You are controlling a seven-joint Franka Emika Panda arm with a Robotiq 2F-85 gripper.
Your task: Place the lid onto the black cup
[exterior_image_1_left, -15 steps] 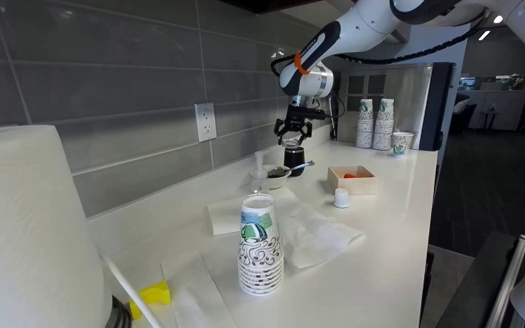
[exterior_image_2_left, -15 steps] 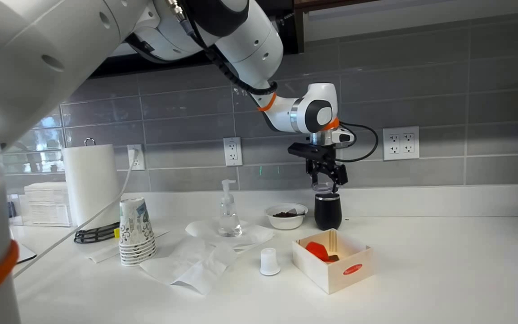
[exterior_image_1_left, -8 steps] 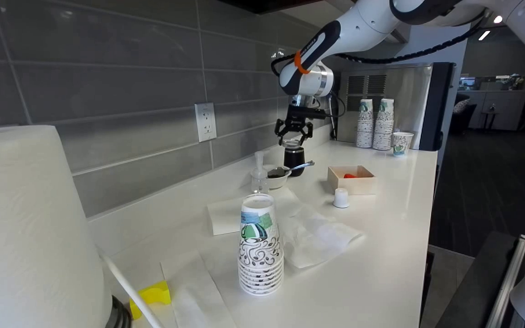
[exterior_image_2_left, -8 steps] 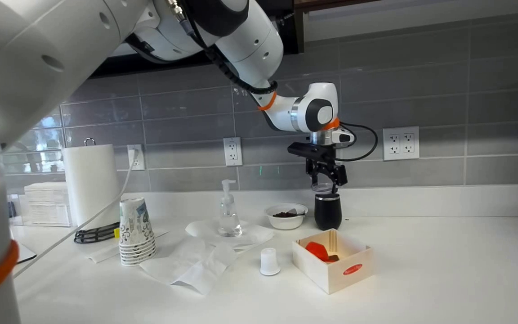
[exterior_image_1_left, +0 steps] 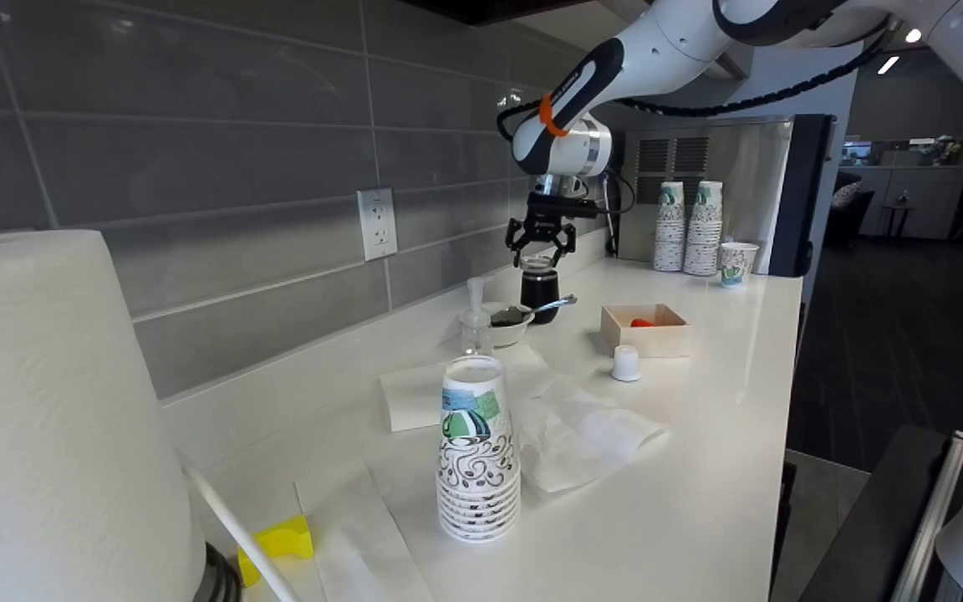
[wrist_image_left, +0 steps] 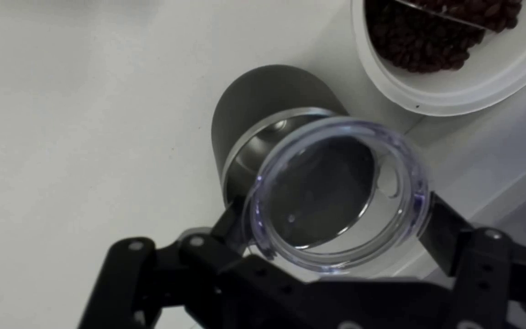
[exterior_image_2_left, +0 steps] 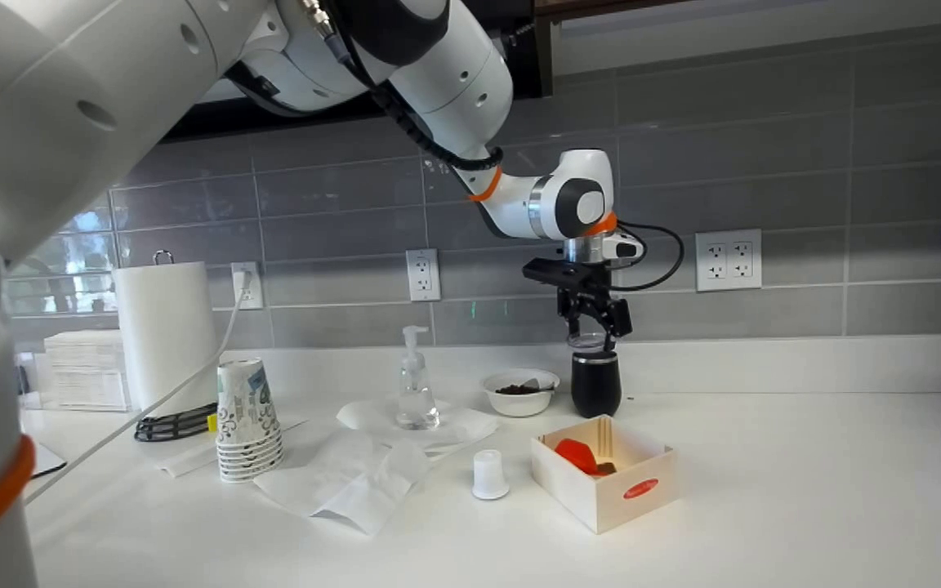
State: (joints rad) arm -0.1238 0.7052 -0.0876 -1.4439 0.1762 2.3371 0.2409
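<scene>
Gray tile [exterior_image_2_left: 789,171] backs a white counter [exterior_image_2_left: 830,482] that spreads across the bottom of an exterior view. Right of that view's middle, the black cup [exterior_image_2_left: 596,385] stands upright; in the wrist view its open mouth shows near the centre, with a bowl [wrist_image_left: 509,64] at upper right. Over the mouth, the clear lid [wrist_image_left: 336,194] hangs in the gripper [wrist_image_left: 334,217], pinched across its outer rim between 2 fingers [wrist_image_left: 445,233]. It overlaps the mouth toward the wrist view's lower right, not yet centred; whether any edge touches, I cannot tell. Judging by looks, it is stiff, smooth plastic: light, probably slick, unlikely to squash but liable to tilt or slip. Those 2 opposite sides of the rim seem the right hold, leaving the underside free for seating. Pressing off-centre could nudge the cup.
</scene>
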